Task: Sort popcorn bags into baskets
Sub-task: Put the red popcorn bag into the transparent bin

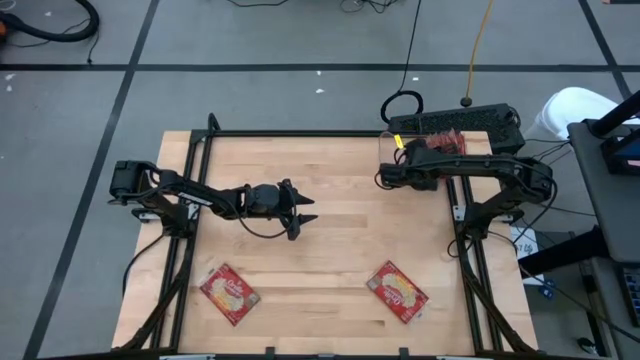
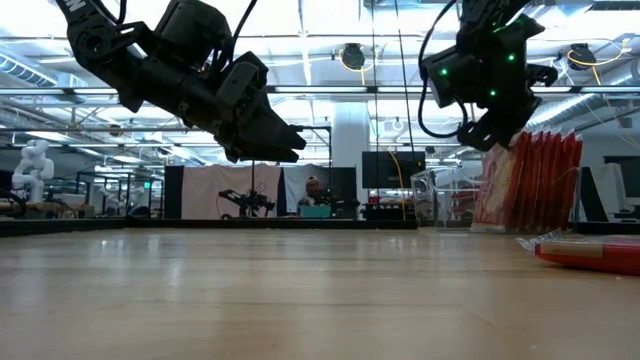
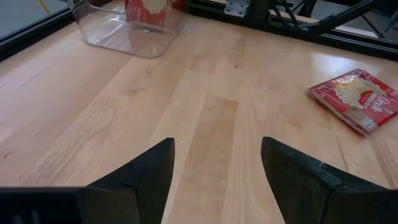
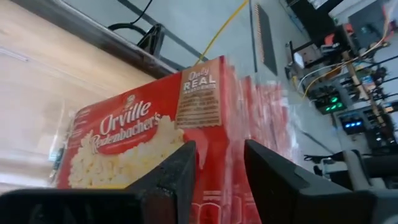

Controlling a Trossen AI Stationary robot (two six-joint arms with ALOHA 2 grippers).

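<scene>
High view: overhead, straight down on table (image 1: 330,230). Low view: tabletop level, facing room. Wrist views: close, forward. All views share the bin (image 1: 425,150).

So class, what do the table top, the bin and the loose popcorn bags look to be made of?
Table top: pale wood planks, satin finish; grain and seams show.
Bin: clear plastic, probably rigid; the table shows through its walls.
Popcorn bags: red printed packets, seemingly film-wrapped, slightly glossy.
</scene>
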